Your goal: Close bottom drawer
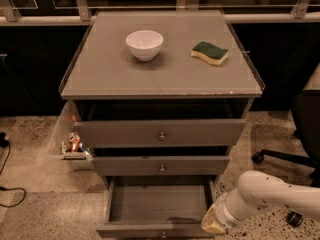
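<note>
The grey cabinet [160, 81] has three drawers. The bottom drawer [157, 204] is pulled far out and its inside is empty. Its front [150, 230] lies at the lower edge of the view, with the knob [163, 234] just showing. The top drawer [161, 132] and middle drawer [161, 165] stand slightly out. My white arm [270, 196] comes in from the right. The gripper [214, 223] is low at the right front corner of the bottom drawer, just above the view's lower edge.
A white bowl [144, 44] and a green and yellow sponge [210, 52] sit on the cabinet top. A clear bin with cans [73, 145] stands at the cabinet's left. An office chair base [280, 159] is on the right. A black cable [7, 184] lies on the floor at left.
</note>
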You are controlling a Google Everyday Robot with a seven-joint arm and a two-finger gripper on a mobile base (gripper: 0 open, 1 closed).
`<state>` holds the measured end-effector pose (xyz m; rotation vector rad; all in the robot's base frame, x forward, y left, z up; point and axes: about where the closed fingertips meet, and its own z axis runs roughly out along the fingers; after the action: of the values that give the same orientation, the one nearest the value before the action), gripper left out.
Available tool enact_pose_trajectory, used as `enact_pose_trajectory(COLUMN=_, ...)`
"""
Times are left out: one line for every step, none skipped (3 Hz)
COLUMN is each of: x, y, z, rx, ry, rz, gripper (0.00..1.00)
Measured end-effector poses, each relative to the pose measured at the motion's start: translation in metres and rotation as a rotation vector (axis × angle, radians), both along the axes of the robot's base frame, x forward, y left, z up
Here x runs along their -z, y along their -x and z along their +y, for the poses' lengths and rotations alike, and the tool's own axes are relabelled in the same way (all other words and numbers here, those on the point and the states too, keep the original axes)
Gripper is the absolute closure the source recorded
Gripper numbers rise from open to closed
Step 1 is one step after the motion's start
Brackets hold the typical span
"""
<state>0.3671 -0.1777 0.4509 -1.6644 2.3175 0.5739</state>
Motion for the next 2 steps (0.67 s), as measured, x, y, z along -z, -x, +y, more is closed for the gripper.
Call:
enact_pose_trajectory(x=0.000, y=0.000, z=0.000, rx=0.000, ry=0.000, rz=0.000, gripper=1.00)
enact_pose_trajectory(x=0.017, y=-0.001, z=-0.008, rx=0.015, ry=-0.047, rz=-0.061, gripper=1.00)
